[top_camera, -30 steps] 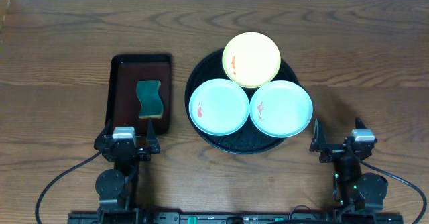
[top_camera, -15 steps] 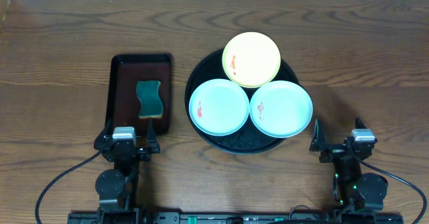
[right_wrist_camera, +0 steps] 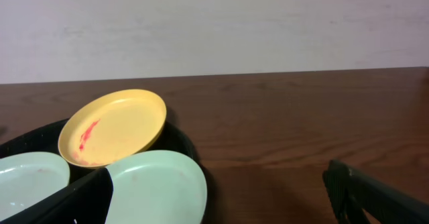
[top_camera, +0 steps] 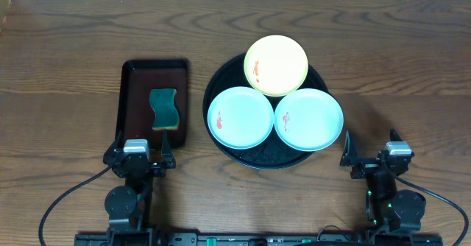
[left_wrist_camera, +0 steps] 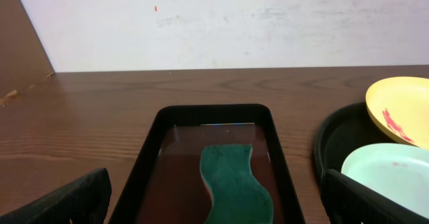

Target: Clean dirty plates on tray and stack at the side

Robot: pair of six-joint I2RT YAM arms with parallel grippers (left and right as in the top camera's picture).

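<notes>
Three plates (top_camera: pixel 241 117) on the tray (top_camera: pixel 263 157)

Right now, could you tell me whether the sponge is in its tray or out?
In: the sponge lies flat inside the rectangular tray.

**Setting:** robot test station, lab-type (nothing shows what room or building lies beyond it).

**Evidence:**
- Dark brown wood-grain bench (top_camera: pixel 73 32), broad and flat.
- Plain white wall (left_wrist_camera: pixel 268 23), faintly marked, rising at the bench's far edge.
- Two black robot arms, left arm (top_camera: pixel 129 194) and right arm (top_camera: pixel 390 194), seated at the near edge on a black base rail (top_camera: pixel 221 239).
- Loose black cables (top_camera: pixel 73 188) looping out from the arm bases.
- Kitchenware set out on the bench:
  - A large round black tray with a raised rim (top_camera: pixel 257 160) carrying a yellow plate (top_camera: pixel 276 64) and two pale mint-blue plates (top_camera: pixel 241 117) (top_camera: pixel 309 119).
  - Beside it, a rectangular dark reddish-brown tray (top_camera: pixel 140 80) holding a wavy green sponge (top_camera: pixel 165 107).
</notes>
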